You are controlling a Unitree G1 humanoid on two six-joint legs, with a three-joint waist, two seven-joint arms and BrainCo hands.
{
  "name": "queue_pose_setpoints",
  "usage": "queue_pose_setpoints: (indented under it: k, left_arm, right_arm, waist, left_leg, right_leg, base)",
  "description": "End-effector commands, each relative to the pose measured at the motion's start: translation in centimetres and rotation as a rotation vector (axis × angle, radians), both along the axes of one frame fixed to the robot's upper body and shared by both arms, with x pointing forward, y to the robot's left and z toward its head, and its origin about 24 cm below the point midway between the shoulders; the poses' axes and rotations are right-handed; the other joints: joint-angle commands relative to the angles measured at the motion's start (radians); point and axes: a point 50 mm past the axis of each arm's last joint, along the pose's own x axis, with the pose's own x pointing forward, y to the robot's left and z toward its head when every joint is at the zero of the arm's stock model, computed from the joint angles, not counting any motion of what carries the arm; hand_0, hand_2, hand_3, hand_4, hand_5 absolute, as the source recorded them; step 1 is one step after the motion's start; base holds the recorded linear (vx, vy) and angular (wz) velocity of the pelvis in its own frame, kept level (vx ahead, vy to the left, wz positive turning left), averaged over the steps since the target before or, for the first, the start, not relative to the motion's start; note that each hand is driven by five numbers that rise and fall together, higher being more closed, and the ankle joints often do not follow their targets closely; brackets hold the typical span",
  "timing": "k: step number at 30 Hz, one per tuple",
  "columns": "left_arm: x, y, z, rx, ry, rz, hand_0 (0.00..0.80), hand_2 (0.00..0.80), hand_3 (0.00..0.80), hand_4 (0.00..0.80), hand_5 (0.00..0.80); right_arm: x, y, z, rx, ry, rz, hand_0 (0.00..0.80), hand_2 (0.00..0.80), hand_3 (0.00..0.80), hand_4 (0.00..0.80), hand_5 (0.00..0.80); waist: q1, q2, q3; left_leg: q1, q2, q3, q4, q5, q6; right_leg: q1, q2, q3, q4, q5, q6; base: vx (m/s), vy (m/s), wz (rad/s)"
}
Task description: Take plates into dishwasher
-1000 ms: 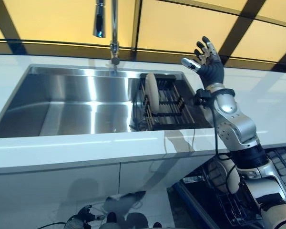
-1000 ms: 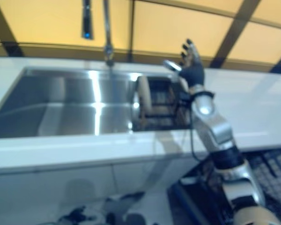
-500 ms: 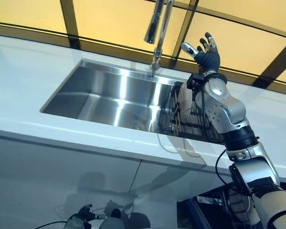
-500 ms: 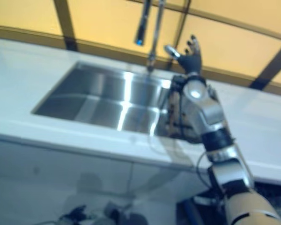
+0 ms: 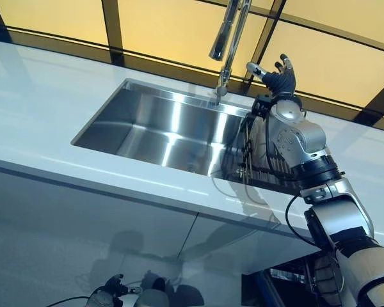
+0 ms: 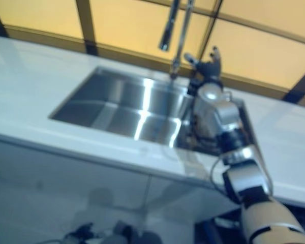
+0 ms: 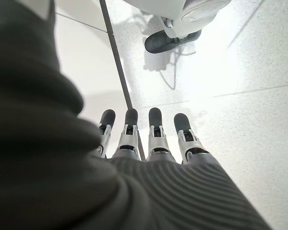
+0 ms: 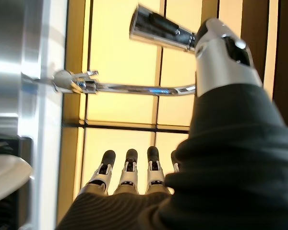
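While raised beside the faucet [image 5: 230, 32], the right hand [image 5: 278, 78] spreads open, empty.

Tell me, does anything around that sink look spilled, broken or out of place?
Nothing stands out. The sink looks dry and bare, the rack sits in its right end, and the right hand is open above it.

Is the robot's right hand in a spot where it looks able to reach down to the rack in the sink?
Probably yes. The right hand is open above the rack at the sink's end, with nothing between them; a plate is partly hidden behind the arm.
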Motion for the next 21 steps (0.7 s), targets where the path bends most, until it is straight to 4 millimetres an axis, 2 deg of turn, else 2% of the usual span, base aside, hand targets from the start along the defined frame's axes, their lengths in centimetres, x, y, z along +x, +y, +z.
queue_pose_setpoints:
  k: [1,8,12,16,21]
  left_arm:
    - [1.0,-0.8,0.0,0.007,-0.008,-0.078,0.0,0.0,0.0,0.0,0.0]
    - [1.2,-0.9,0.1,0.005,-0.007,-0.081,0.0,0.0,0.0,0.0,0.0]
    - [1.3,-0.8,0.2,0.007,-0.007,-0.08,0.0,0.0,0.0,0.0,0.0]
    - [1.6,-0.4,0.4,0.013,-0.008,-0.073,0.0,0.0,0.0,0.0,0.0]
    - [1.8,-0.4,0.4,0.012,-0.015,-0.065,0.0,0.0,0.0,0.0,0.0]
  right_arm:
    - [-1.2,-2.6,6.7,-0.127,-0.223,-0.145,0.0,0.0,0.0,0.0,0.0]
    - [-1.1,-4.5,6.3,-0.169,-0.179,-0.243,0.0,0.0,0.0,0.0,0.0]
    - [-0.7,-5.4,5.5,-0.14,-0.112,-0.227,0.0,0.0,0.0,0.0,0.0]
    - [0.4,-5.0,3.1,-0.104,0.046,-0.063,0.0,0.0,0.0,0.0,0.0]
    - [1.0,-4.6,0.7,-0.078,0.15,0.032,0.0,0.0,0.0,0.0,0.0]
  waist:
    - [0.056,0.044,-0.042]
    - [0.054,0.044,-0.045]
    - [0.051,0.043,-0.044]
    - [0.043,0.04,-0.041]
    - [0.033,0.041,-0.035]
  left_leg:
    - [0.098,-0.017,0.025,-0.049,-0.083,0.012]
    - [0.097,-0.017,0.024,-0.049,-0.086,0.014]
    - [0.099,-0.017,0.028,-0.049,-0.088,0.014]
    - [0.103,-0.014,0.033,-0.049,-0.091,0.015]
    - [0.105,-0.012,0.042,-0.049,-0.093,0.015]
  right_leg:
    - [-0.055,-0.005,0.0,0.17,0.015,0.012]
    - [-0.06,-0.004,0.003,0.173,0.01,0.013]
    - [-0.063,-0.006,0.007,0.179,0.01,0.014]
    - [-0.074,-0.008,0.013,0.194,0.01,0.014]
    - [-0.082,-0.008,0.02,0.202,0.008,0.014]
  base:
    - [0.018,0.007,0.09]
    - [0.002,0.003,0.03]
    - [0.002,0.001,0.07]
    - [0.006,-0.009,0.04]
    - [0.0,0.0,0.0]
